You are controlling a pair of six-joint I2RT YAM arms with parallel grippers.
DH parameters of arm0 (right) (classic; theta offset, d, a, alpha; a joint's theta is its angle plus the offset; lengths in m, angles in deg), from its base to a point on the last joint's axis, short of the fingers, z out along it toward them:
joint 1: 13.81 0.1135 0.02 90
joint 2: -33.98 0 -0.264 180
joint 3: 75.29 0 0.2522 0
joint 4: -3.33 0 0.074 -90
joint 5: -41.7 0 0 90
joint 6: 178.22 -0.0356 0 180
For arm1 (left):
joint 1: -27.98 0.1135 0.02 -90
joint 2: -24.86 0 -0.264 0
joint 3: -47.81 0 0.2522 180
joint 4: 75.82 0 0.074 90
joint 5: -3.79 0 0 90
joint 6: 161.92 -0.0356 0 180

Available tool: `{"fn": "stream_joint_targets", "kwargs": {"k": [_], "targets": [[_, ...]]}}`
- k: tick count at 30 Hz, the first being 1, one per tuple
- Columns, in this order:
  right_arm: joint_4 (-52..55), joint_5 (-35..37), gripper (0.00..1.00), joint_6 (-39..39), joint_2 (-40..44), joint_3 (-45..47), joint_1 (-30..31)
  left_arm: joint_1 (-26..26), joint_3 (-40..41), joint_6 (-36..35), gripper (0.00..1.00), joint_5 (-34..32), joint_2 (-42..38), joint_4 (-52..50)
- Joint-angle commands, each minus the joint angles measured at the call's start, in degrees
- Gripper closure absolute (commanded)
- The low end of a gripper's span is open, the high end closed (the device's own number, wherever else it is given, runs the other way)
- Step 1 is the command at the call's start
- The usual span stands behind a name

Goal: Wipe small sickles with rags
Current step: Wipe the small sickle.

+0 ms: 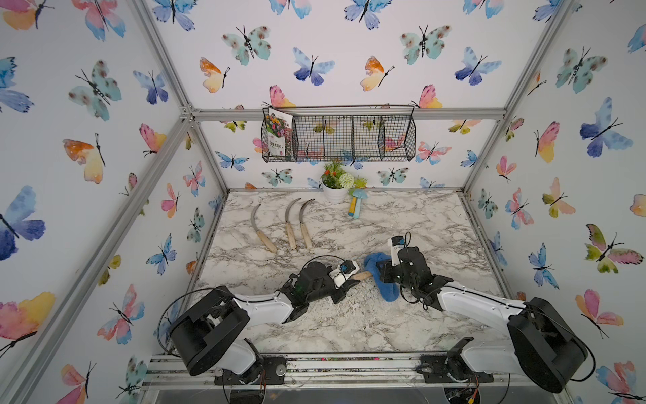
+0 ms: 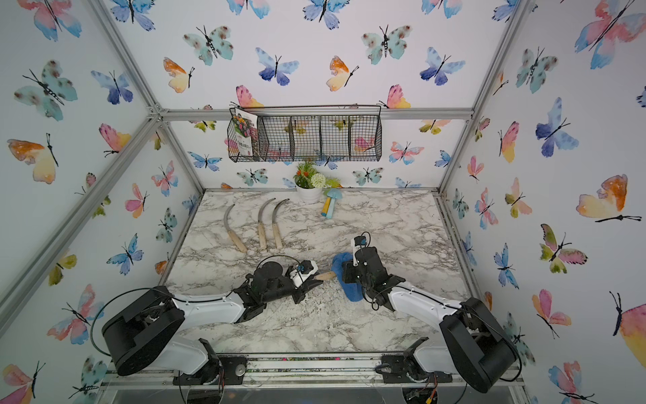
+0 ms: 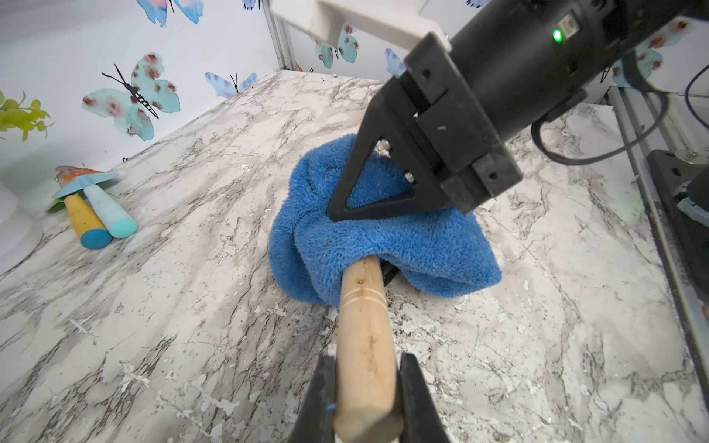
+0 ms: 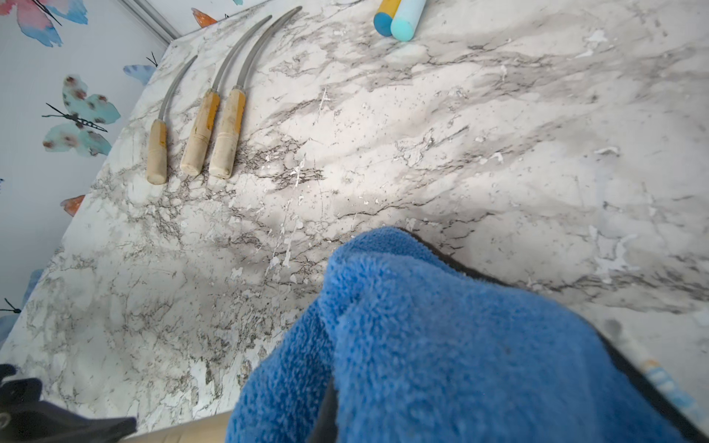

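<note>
Left fingers (image 3: 320,399) clamp sickle handle (image 3: 364,345); right fingers (image 3: 383,212) pinch rag (image 3: 403,245) shut. Blade hidden inside rag, above worktop (image 3: 153,307). Your risk: curved edge snags terry, yanks rag loose if you pull skewed.

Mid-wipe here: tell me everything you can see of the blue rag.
The rag is thick blue terry, soft and fuzzy, bunched into loose folds rather than spread flat. The right pincer is shut on its upper folds. It drapes over the sickle, hiding the blade; only the pale wooden handle sticks out, clamped in the left pincer. A black strip shows along one edge. Its lower folds seem to hang above the marble table, between the two arms.
</note>
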Motion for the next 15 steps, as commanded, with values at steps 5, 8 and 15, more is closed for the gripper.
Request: {"fn": "stream_joint_targets", "kwargs": {"k": [5,8,15], "targets": [[3.17,0.33,0.98,1.18,0.07,-3.51,6.96,0.31,-1.44,0.23,1.00,0.18,-0.98,2.90],[2.37,0.05,0.98,0.69,0.59,-3.83,10.99,0.33,-1.82,0.40,1.00,-0.27,-0.59,2.42],[-1.69,-2.60,0.98,-0.37,1.99,-1.80,15.32,0.33,-2.09,0.38,1.00,-0.61,-0.12,2.21]]}}
